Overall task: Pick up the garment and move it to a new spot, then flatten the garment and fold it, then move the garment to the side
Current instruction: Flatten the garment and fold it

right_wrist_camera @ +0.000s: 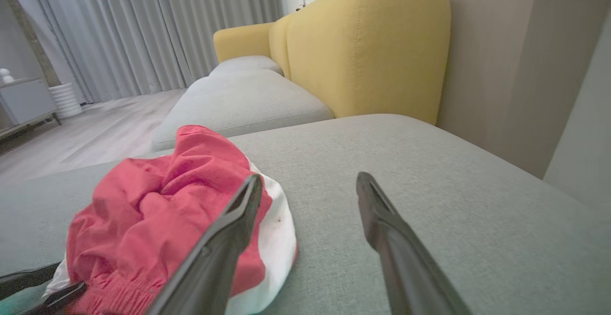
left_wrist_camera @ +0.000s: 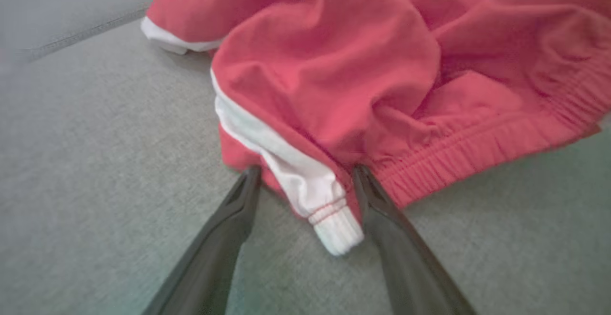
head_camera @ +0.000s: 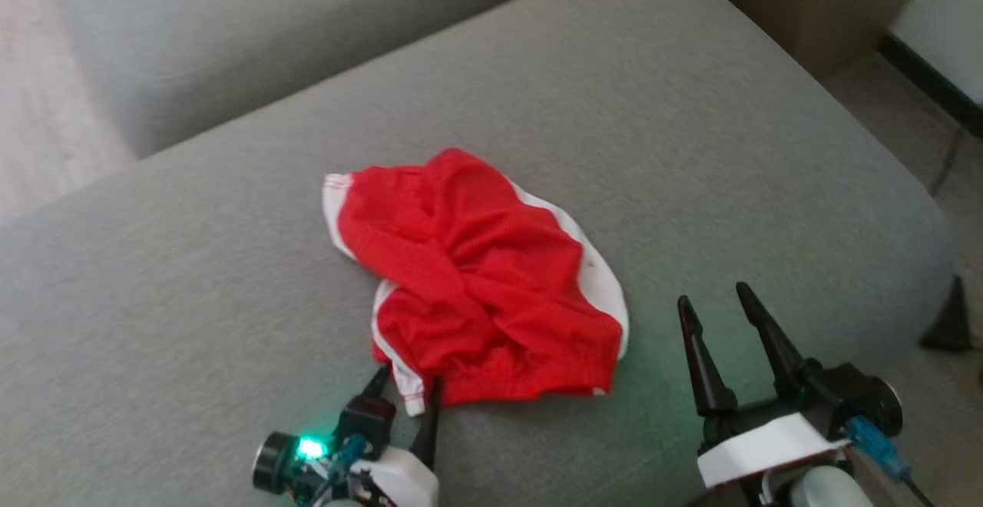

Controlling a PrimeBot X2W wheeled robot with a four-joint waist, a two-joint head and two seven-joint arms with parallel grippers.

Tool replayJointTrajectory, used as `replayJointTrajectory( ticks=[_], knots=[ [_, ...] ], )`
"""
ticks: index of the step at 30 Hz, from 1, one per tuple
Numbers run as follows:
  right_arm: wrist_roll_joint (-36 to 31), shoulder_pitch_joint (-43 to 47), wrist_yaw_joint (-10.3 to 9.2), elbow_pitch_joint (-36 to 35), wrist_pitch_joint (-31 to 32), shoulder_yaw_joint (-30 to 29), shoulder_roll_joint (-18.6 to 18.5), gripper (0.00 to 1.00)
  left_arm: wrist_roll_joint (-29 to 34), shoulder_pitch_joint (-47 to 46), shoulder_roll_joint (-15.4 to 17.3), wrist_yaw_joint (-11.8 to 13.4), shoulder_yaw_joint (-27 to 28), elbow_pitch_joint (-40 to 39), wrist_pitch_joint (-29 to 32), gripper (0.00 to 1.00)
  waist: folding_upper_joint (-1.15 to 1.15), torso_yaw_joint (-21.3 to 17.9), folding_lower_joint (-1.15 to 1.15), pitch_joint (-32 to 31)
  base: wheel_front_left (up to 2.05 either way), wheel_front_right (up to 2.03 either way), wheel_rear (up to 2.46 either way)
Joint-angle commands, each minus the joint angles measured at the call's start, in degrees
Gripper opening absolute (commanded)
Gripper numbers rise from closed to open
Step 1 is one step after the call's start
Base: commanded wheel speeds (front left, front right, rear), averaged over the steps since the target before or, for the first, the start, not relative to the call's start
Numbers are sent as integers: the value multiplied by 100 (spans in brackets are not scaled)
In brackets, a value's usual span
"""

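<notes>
The garment (head_camera: 476,276) is a pair of red shorts with white side stripes, lying crumpled in the middle of a grey sofa cushion (head_camera: 192,299). My left gripper (head_camera: 407,380) is open at its near edge, one finger on each side of the white-striped waistband corner (left_wrist_camera: 329,219). In the left wrist view the garment (left_wrist_camera: 363,67) fills the upper part and the left gripper (left_wrist_camera: 305,176) straddles that corner, jaws apart. My right gripper (head_camera: 714,303) hovers open to the garment's right, holding nothing. From the right wrist the garment (right_wrist_camera: 157,205) lies left of the right gripper (right_wrist_camera: 308,183).
The cushion's rounded edge drops to the floor (head_camera: 906,107) at the right and far side. A second grey cushion (right_wrist_camera: 243,100) and a yellow backrest (right_wrist_camera: 367,47) lie beyond. The left gripper's fingers (right_wrist_camera: 28,281) show at the right wrist view's lower left.
</notes>
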Motion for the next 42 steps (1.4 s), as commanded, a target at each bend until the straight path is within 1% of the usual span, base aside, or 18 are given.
replayJointTrajectory(
  ticks=[1, 2, 3, 4, 5, 8, 12, 15, 19, 20, 21, 23, 26, 31, 33, 35, 37, 42],
  knots=[
    [14, -248, -4, -208, -21, 132, -33, 100, -41, -243, -9, 52, 106, -65, -30, 100, 0, -230, -1, 221, 0, 0, 0],
    [20, -251, -4, -216, -21, 119, -31, 100, -91, -304, -9, 57, 71, 20, -66, 100, 0, -254, -1, 246, 0, 0, 0],
    [24, -251, -4, -221, -21, 106, -30, 100, -138, -355, -9, 12, 31, 73, -120, 64, 0, -264, -1, 263, 0, 0, 0],
    [27, -249, -4, -224, -21, 87, -29, 100, -194, -396, -9, -35, 14, 95, -183, 0, 0, -264, -1, 275, 0, 0, 0],
    [25, -236, -4, -231, -21, 47, -26, 100, -183, -494, -6, -83, -3, 115, -291, 0, 0, -236, -1, 286, 0, 0, 0],
    [17, -224, -4, -226, -21, -1, -22, 100, 22, -687, 172, 33, 47, -73, -368, 0, 0, -120, -1, 283, 0, 0, 0],
    [6, -232, -4, -251, -21, -14, -19, 100, 251, -998, 750, 108, 344, -758, -380, 0, 0, 130, -1, 288, 0, 0, 0],
    [-11, -262, -4, -265, -21, -14, -18, 100, 374, -1405, 1340, -52, 555, -1033, -381, 0, 0, 317, -1, 341, 0, 0, 0],
    [-20, -354, -4, -272, -21, 50, -17, 100, 311, -2041, 1847, -533, 712, -955, -382, 0, 0, 477, -1, 460, 0, 0, 0],
    [-17, -374, -4, -270, -21, 61, -17, 100, 272, -2182, 1898, -643, 736, -871, -381, 89, 0, 508, -1, 488, 0, 0, 0],
    [-13, -394, -4, -267, -21, 74, -17, 100, 231, -2305, 1934, -692, 782, -761, -380, 100, 0, 531, -1, 509, 0, 0, 0],
    [1, -418, -4, -267, -21, 81, -16, 100, 250, -2495, 1978, -722, 800, -621, -381, 100, 0, 583, -1, 544, 0, 0, 0],
    [45, -410, -4, -279, -21, 60, -16, 100, 197, -2505, 1907, -583, 977, -779, -381, 100, 0, 697, -1, 555, 0, 0, 0],
    [105, -370, -4, -283, -21, 8, -16, 100, 436, -1644, 1808, -69, 1313, -1965, -382, 100, 0, 948, -1, 500, 0, 0, 0],
    [117, -365, -4, -279, -21, -3, -15, 100, 480, -1081, 1698, 56, 1436, -2461, -382, 100, 0, 1052, -1, 459, 0, 0, 0],
    [118, -360, -4, -277, -21, -9, -15, 100, 488, -793, 1630, 57, 1456, -2648, -382, 100, 0, 1102, -1, 443, 0, 0, 0],
    [117, -355, -4, -276, -21, -16, -15, 100, 518, -274, 1501, -48, 1392, -2878, -382, 100, 0, 1187, -1, 416, 0, 0, 0],
    [81, -373, -4, -285, -21, 2, -15, 100, 503, 455, 1165, -569, 1035, -2598, -383, 100, 0, 1316, -1, 439, 0, 0, 0]
  ],
)
